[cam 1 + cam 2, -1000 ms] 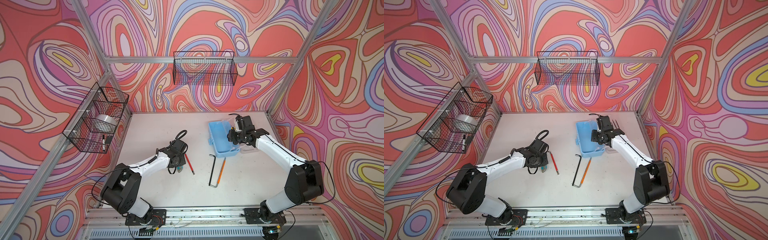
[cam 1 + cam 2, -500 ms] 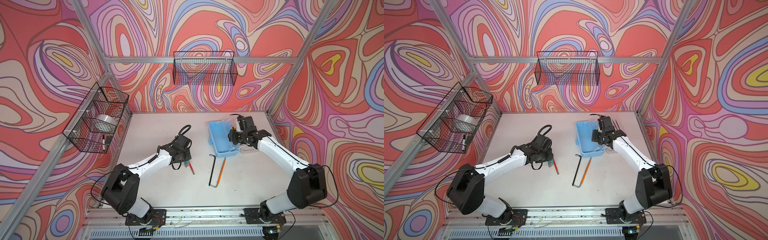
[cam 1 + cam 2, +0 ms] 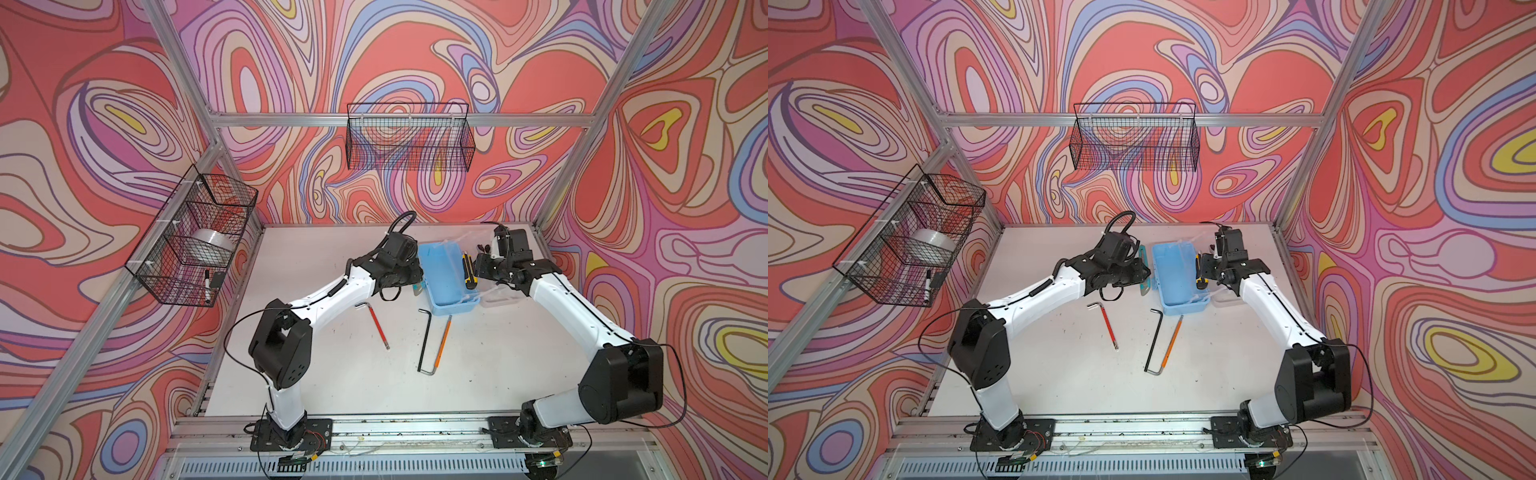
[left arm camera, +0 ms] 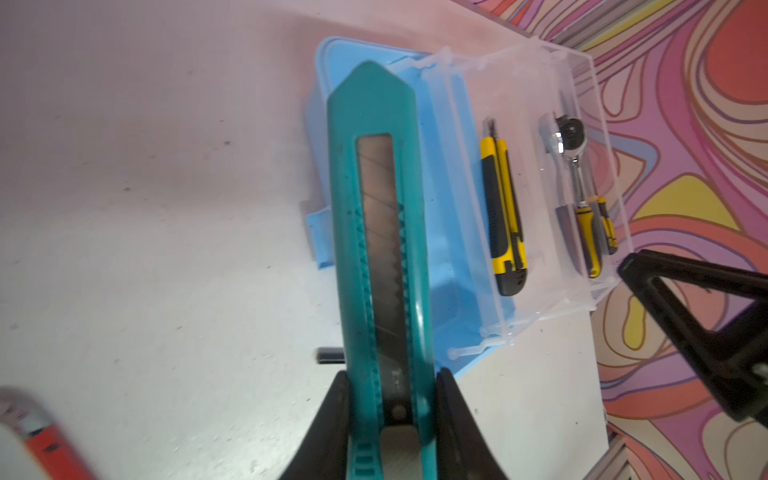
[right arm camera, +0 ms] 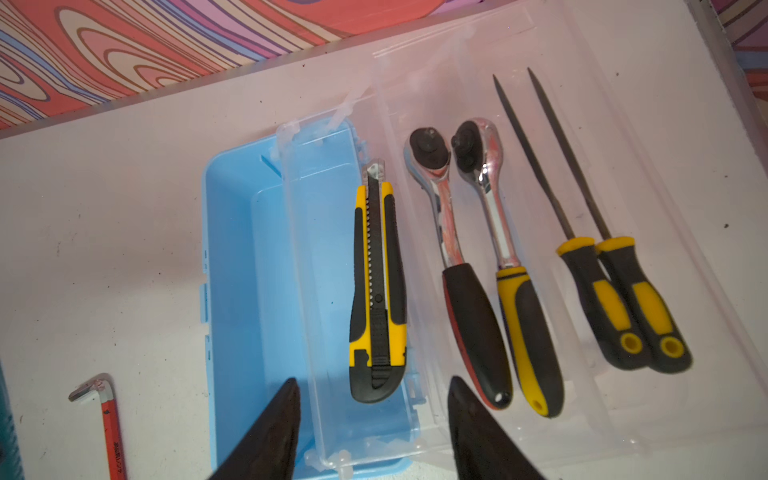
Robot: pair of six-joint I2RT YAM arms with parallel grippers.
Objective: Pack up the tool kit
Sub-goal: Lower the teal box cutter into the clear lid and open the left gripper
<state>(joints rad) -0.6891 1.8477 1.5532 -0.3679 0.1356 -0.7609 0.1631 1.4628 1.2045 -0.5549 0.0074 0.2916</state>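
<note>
Packing under way: on the white surface (image 3: 332,374), the light-blue case (image 3: 442,278) sits at about 1 o'clock from centre. Its long axis runs roughly 12 to 6, and its clear lid (image 5: 540,124) is folded flat toward 3 o'clock, so the case is open for loading.

The left end effector (image 4: 392,374) is clenched on the tail of a teal cutter (image 4: 374,208), which it carries just at the case's 9 o'clock wall. The cutter's long axis runs parallel to the case with its nose toward 12 o'clock, apparently lined up to drop in lengthwise.

The right end effector (image 5: 374,380) hangs released, jaws spread and empty, above a yellow cutter (image 5: 376,282). That cutter lies nose to 12 o'clock on clear plastic along the case's 3 o'clock side.

Two ratchets (image 5: 469,299) and two slim yellow-handled tools (image 5: 615,299) rest in the lid, all parallel to the case.

Not yet packed, at 6 to 7 o'clock of the case, are a red hex key (image 3: 377,324), a black hex key (image 3: 424,340) and a thin orange tool (image 3: 444,343) beside it.
</note>
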